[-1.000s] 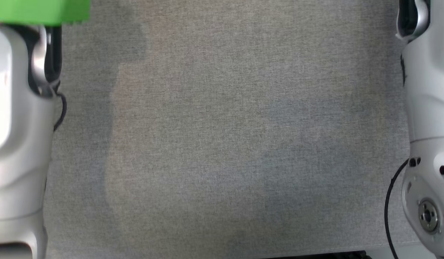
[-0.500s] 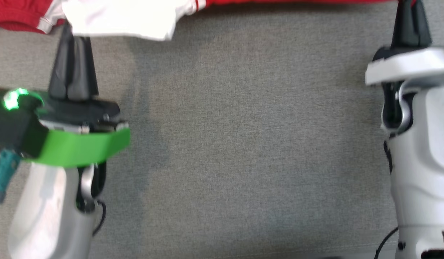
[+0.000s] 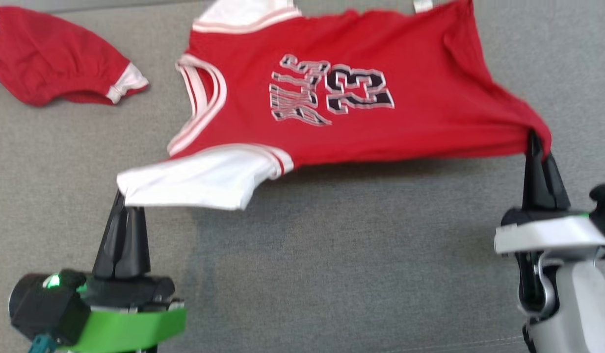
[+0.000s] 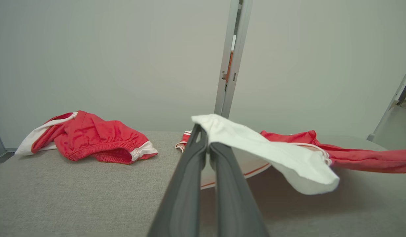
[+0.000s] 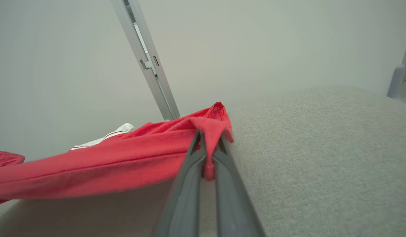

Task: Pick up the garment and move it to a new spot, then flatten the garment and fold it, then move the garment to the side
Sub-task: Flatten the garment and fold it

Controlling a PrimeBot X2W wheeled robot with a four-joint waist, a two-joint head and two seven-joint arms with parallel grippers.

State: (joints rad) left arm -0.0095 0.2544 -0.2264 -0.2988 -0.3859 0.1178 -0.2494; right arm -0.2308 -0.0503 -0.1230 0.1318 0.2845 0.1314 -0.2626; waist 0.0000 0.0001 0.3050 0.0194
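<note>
Garment (image 3: 361, 98) Gripped at Two Points

The left gripper (image 3: 119, 198) was fully closed, its fingertips pinching the near edge of the white sleeve (image 3: 189, 181). In the left wrist view, the sleeve draped over the tips and hung to their right. A green band (image 3: 125, 328) circled this arm's wrist.

The right gripper (image 3: 533, 141) was likewise fully closed, clamping the red hem corner (image 5: 216, 115). A fold of red cloth sat between its two fingers.

The garment, a red jersey with white trim and a dark printed number, was stretched between both grippers. Its near edge was raised off the grey fabric surface (image 3: 331, 269), and a shadow lay beneath that edge.

A second red garment (image 3: 52, 63) with white trim lay crumpled on the surface to the left, well apart from the jersey. A metal post (image 4: 230, 56) rose behind the surface against a pale wall (image 4: 91, 49).
</note>
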